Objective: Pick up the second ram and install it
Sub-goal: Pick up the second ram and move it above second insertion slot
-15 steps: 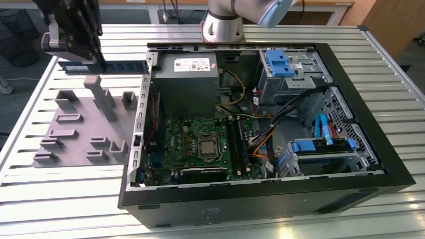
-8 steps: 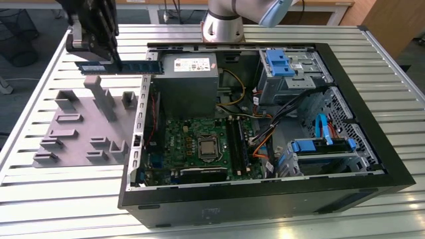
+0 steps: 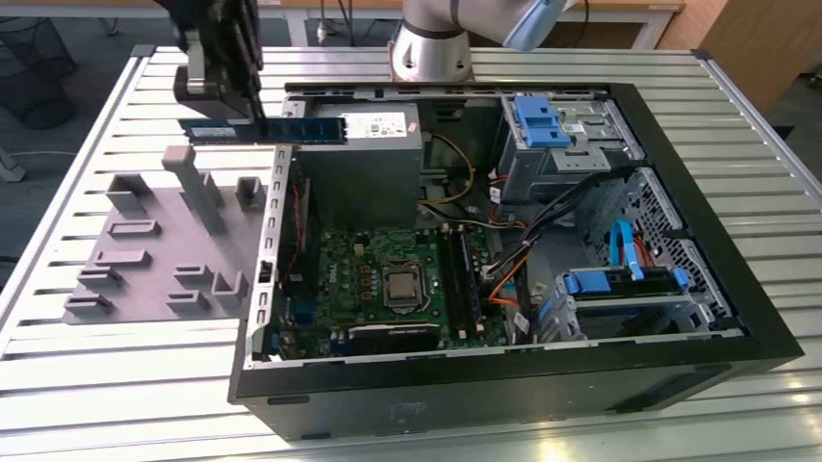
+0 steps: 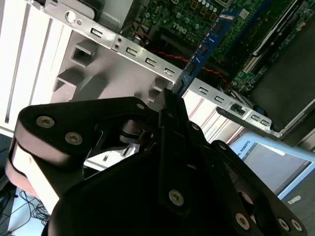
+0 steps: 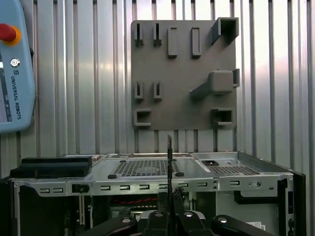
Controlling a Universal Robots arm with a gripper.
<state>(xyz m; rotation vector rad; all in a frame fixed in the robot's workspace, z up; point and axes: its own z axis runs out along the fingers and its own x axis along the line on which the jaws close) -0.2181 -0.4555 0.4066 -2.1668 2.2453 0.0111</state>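
- Second ram hung level in the exterior view, pinched between the closed fingers of the gripper. It sat above the slatted metal table, at the far corner of the open computer case on the exterior view's left.
- That view also held one grey holder plate lying left of the case and one motherboard inside it. There were two light-blue brackets, a far bracket and a near bracket. Dark floor and wooden furniture lay beyond the table.
- The second wrist view showed the blue stick running out from the black fingers over the green board.
- The first wrist view showed the stick edge-on above the case wall and added one teach pendant on the slats.
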